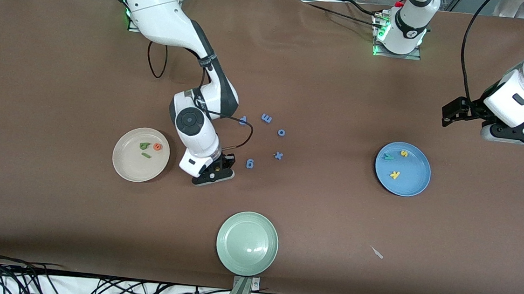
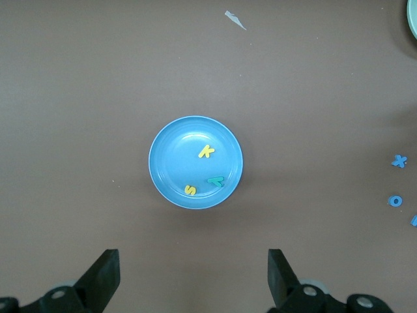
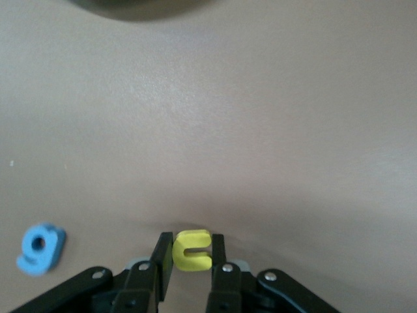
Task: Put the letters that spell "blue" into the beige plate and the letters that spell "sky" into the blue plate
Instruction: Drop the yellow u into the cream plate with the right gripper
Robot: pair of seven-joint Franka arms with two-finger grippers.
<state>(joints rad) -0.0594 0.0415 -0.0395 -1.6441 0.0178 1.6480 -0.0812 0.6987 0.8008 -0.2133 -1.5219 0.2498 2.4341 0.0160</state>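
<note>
Blue p (image 1: pixel 243 120) half hidden — cable crosses it.

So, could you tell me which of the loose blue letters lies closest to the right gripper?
The blue g: it lies just beside the right gripper, which is shut on the yellow u. The x, o and m lie farther away.

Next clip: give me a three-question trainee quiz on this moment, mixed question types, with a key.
1. True or false: the blue plate holds three letters.
2. Which letter is the right tool shut on? A) blue g B) yellow u C) orange e
3. Fill in: the left tool is ____, over bare table beside the blue plate.

Key: 1 true: yellow s, yellow k, teal y. 2 B; orange e already lies in the beige plate. 3 open.
</note>
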